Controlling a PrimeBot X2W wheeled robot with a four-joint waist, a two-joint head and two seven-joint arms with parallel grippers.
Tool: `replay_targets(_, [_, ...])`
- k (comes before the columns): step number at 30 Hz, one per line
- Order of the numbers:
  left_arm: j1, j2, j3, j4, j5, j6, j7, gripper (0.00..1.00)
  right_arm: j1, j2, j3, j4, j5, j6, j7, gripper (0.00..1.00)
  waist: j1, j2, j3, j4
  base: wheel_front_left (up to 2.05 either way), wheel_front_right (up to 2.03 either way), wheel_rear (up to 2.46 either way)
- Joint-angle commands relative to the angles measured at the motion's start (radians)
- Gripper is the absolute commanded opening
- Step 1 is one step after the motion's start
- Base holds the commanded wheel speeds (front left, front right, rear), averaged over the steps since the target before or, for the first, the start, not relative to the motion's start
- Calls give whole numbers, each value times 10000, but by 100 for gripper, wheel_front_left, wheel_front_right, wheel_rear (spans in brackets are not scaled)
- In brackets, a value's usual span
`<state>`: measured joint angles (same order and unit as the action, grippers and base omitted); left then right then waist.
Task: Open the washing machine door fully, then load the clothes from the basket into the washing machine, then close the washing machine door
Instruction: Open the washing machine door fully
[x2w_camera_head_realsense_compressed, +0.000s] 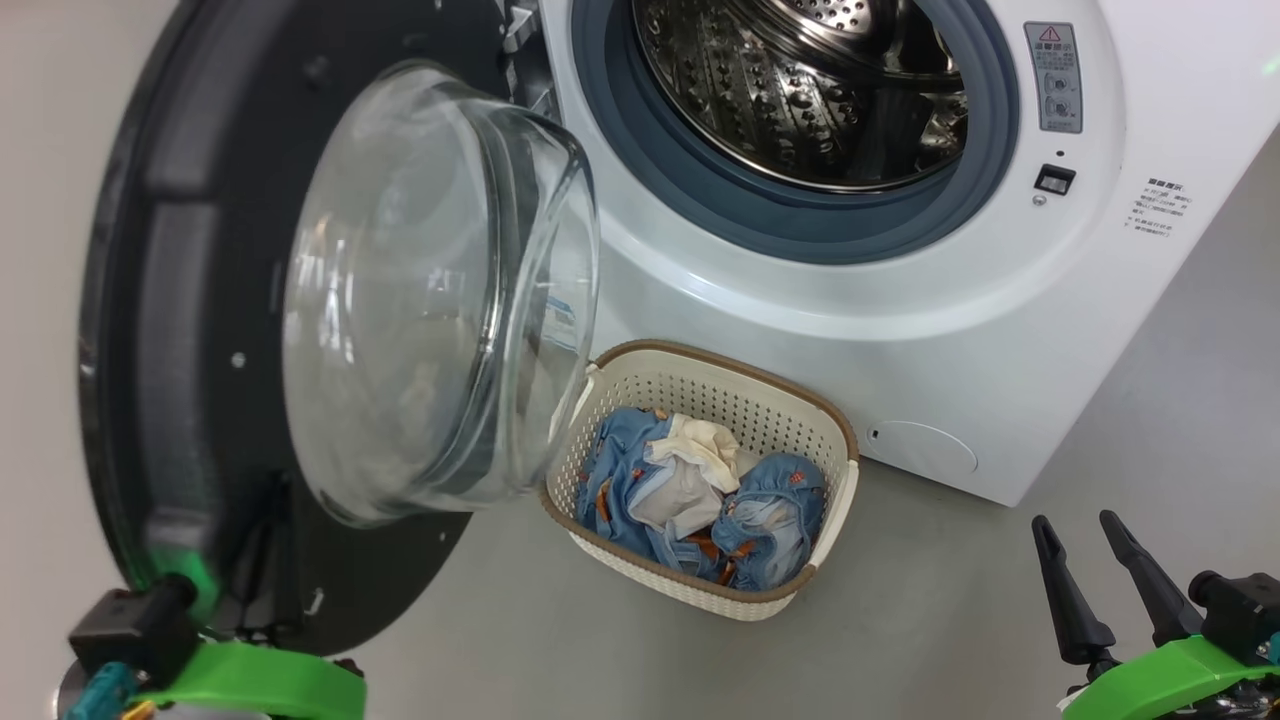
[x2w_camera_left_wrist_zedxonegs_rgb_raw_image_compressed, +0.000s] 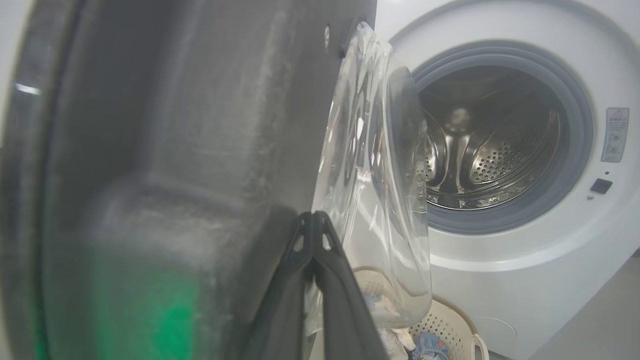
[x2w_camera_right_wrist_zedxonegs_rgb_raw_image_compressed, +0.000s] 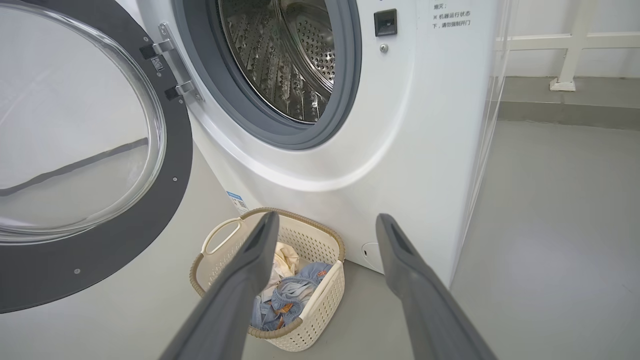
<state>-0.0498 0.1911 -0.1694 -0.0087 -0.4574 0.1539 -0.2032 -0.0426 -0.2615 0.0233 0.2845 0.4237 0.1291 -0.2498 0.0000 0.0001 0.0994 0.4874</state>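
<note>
Holding its left gripper (x2w_camera_left_wrist_zedxonegs_rgb_raw_image_compressed: 314, 217), clenched on nothing, at the inner face of the washing machine door (x2w_camera_head_realsense_compressed: 180, 300), seemingly to push it fully open, the robot hangs its right gripper (x2w_camera_head_realsense_compressed: 1075, 520) splayed and empty, ready for the clothes (x2w_camera_head_realsense_compressed: 690, 490) heaped in the basket (x2w_camera_head_realsense_compressed: 820, 400) fronting the washing machine (x2w_camera_head_realsense_compressed: 800, 300).

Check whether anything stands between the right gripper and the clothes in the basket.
Nothing visible does: bare floor lies between the right gripper and the basket, whose clothes lie uncovered. The washing machine door overhangs its left rim.
</note>
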Motion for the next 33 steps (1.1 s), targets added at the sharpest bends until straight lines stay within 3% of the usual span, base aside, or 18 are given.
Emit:
replay_targets(1, [-520,406,680,25,-101,137,-106,0,-280,-221,260,-216,-29,16,-120,100,0,-1,50,-31,0,0,0])
replay_targets(13, [-1349,784,1856,1591,-425,85,-491,0,-407,-251,287,-222,-51,16,-120,100,0,-1,306,-192,0,0,0])
replay_targets(33, [-2798,1134,3979,3845,137,-519,-584,0,-743,-465,299,-274,-110,16,-120,100,0,-1,969,-314,0,0,0])
